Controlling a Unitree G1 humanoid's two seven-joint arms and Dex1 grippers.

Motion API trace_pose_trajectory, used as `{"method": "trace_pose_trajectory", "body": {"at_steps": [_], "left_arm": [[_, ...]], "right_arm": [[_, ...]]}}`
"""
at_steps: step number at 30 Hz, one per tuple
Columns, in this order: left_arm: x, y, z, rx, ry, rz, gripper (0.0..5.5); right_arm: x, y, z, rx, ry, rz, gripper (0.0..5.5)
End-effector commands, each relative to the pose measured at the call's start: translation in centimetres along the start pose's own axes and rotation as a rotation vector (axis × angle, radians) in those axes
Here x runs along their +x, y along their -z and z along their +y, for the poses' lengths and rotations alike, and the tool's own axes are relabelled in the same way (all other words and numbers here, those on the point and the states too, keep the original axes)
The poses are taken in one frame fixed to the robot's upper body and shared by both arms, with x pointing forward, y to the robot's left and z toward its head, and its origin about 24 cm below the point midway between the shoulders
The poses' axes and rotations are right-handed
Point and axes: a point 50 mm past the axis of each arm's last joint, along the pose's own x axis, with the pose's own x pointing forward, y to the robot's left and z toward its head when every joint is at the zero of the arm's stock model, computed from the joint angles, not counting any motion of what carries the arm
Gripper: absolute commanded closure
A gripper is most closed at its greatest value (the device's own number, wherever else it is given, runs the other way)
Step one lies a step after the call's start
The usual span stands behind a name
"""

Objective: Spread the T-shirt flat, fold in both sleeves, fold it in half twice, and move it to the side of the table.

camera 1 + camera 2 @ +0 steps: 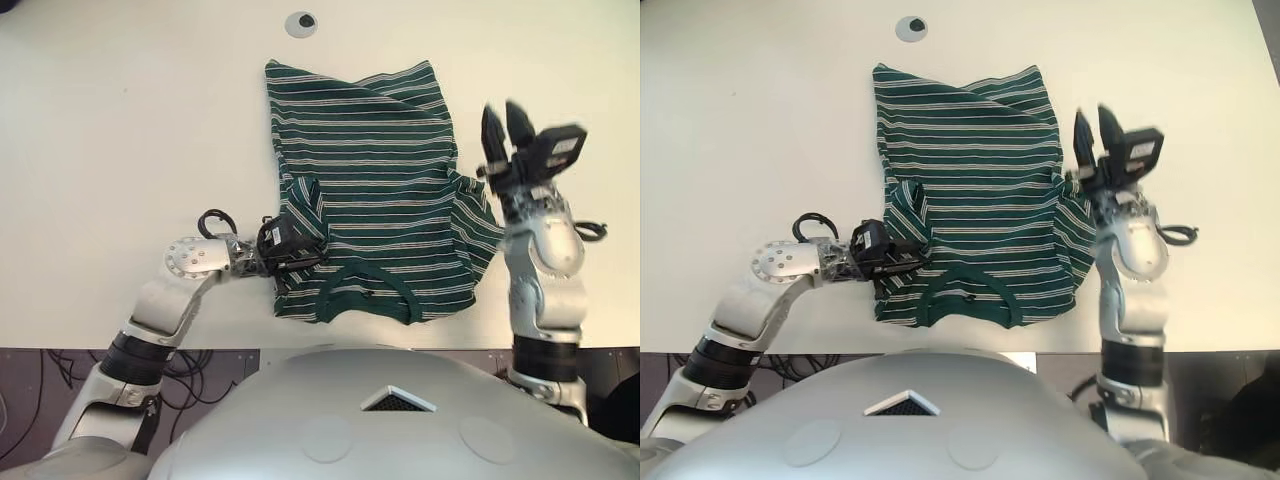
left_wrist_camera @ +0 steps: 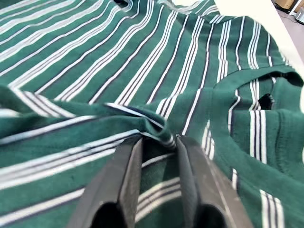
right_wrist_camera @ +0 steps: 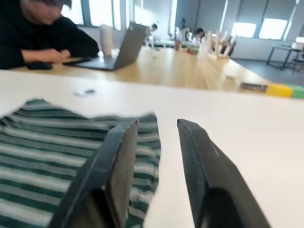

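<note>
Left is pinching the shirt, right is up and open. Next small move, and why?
Probably lower the right gripper onto the right sleeve and pinch it: that sleeve flares out past the T-shirt body, and the gripper hangs open above it. The left gripper grips the other side, where the left sleeve looks turned in.

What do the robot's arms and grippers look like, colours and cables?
The left arm and right arm have silver-grey shells with black bands at the joints; a black cable loops by each wrist. The left gripper and right gripper each have two flat black fingers.
</note>
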Motion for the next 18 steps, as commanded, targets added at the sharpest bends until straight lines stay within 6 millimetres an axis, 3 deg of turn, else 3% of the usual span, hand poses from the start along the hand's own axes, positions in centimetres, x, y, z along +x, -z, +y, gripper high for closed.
{"method": "trace_pose_trajectory", "body": {"at_steps": [1,8,13,18], "left_arm": [[0.5,-1.5,-0.3,-0.022,0.021,-0.161,4.30],[0.0,-3.4,0.5,-0.055,-0.149,-0.414,4.30],[0.1,-3.9,0.3,-0.028,-0.154,-0.445,4.30],[0.4,-4.1,0.6,-0.009,-0.176,-0.449,4.30]], "right_arm": [[-3.8,1.2,-2.0,0.041,0.018,0.194,3.32],[-5.7,2.9,-3.9,0.068,-0.068,0.453,2.28],[-6.8,3.3,-4.0,0.138,-0.116,0.518,2.28],[-7.3,4.6,-4.3,0.145,-0.122,0.575,3.06]]}}
